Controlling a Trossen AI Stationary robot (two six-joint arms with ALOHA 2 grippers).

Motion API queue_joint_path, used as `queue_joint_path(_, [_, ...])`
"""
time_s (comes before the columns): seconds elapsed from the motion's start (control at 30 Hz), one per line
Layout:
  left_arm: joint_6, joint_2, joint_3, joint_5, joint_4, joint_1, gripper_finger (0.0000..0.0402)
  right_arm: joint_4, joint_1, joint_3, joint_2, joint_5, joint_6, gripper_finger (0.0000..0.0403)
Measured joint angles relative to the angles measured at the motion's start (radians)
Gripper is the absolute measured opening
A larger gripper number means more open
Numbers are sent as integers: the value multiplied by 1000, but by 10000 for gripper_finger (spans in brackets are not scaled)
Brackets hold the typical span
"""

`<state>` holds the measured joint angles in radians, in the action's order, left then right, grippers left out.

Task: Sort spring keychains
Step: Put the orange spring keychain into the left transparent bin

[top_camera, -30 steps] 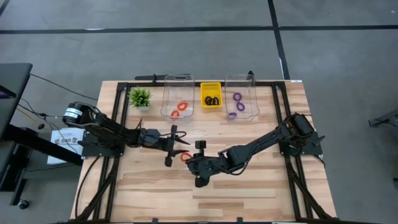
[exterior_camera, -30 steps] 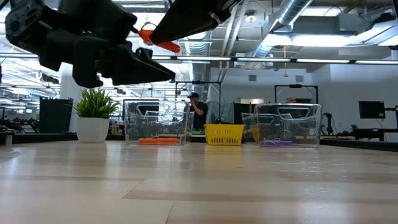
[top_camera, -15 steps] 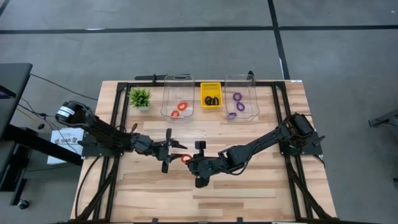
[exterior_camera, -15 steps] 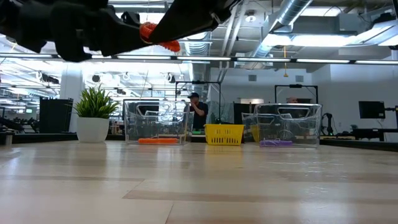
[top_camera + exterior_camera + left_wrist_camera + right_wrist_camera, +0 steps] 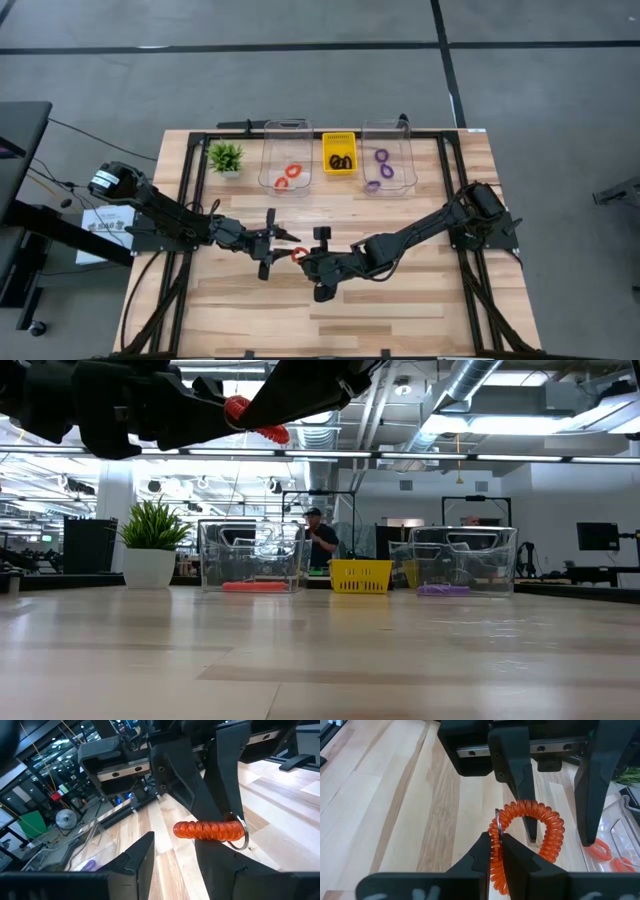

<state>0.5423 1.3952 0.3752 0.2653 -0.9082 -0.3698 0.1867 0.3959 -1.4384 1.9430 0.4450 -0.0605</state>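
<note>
Overhead, the two arms meet above the middle of the wooden table (image 5: 400, 300), in front of the yellow basket (image 5: 339, 153). The right gripper (image 5: 303, 256) pinches a red spring keychain (image 5: 297, 253), and the left gripper (image 5: 275, 240) faces it from the plant (image 5: 225, 155) side with its fingers spread. More red keychains (image 5: 288, 174) lie in the clear bin (image 5: 286, 153) left of the basket, black ones (image 5: 341, 160) in the basket, purple ones (image 5: 381, 169) in the clear bin (image 5: 388, 155) to its right.

From table level, the red coil (image 5: 252, 420) hangs high above the bins between dark arm parts; a person (image 5: 318, 542) stands behind the basket (image 5: 360, 575).

Through the left wrist camera, the coil (image 5: 209, 830) lies across the tip of that gripper's right-hand finger.

Through the right wrist camera, the fingers (image 5: 482, 855) are clenched on the coil (image 5: 530, 835) beside its metal ring (image 5: 497, 825).
</note>
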Motion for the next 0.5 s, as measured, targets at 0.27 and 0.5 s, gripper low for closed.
queue_joint_path(0.27, [-8, 0, 0, -88, 2, 0, 140, 0, 0, 0, 0, 0, 0, 22])
queue_joint_path(0.5, [-8, 0, 0, -106, 2, 0, 140, -1, 0, 0, 0, 0, 0, 28])
